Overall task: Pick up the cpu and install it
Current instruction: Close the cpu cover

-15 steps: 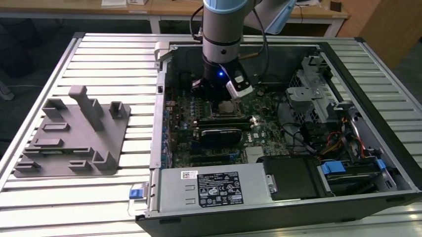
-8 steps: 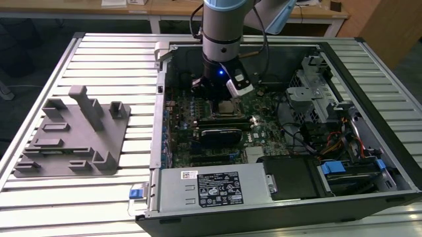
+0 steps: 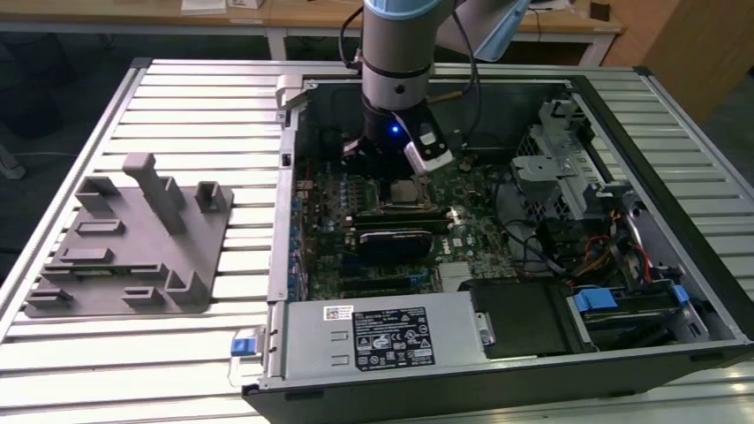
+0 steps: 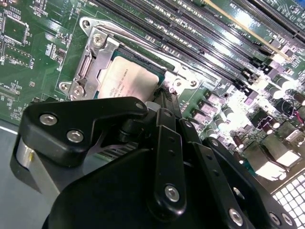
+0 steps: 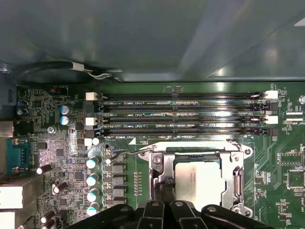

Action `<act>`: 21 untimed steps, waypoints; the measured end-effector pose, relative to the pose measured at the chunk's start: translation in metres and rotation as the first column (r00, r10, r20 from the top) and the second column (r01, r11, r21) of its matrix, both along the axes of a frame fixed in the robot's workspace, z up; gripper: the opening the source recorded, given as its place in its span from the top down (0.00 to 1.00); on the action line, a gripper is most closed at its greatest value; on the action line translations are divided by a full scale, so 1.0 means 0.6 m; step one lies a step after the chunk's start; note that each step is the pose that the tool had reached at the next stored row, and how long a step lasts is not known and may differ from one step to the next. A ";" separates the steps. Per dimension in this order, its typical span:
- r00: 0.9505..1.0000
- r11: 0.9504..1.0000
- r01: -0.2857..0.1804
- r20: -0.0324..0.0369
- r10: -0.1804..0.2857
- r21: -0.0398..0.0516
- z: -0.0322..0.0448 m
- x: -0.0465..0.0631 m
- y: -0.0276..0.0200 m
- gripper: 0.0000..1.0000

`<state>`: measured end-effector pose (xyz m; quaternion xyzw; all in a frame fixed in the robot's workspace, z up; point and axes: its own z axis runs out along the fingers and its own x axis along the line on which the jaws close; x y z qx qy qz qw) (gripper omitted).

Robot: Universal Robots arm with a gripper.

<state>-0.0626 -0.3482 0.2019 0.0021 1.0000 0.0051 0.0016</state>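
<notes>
Slatted metal table (image 3: 177, 97), ribs running across the exterior view. Two items sit directly on it: grey plastic fixture tray (image 3: 130, 238) toward the exterior view's left, and an open PC case (image 3: 471, 389) lying on its side just beside it, toward the right.
</notes>
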 end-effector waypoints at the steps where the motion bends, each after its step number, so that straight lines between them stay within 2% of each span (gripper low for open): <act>1: 1.000 1.000 0.000 0.000 0.000 0.000 -0.001 0.000 0.0000 0.89; 21: 1.000 1.000 0.000 0.000 0.000 0.000 -0.005 -0.003 -0.0025 0.89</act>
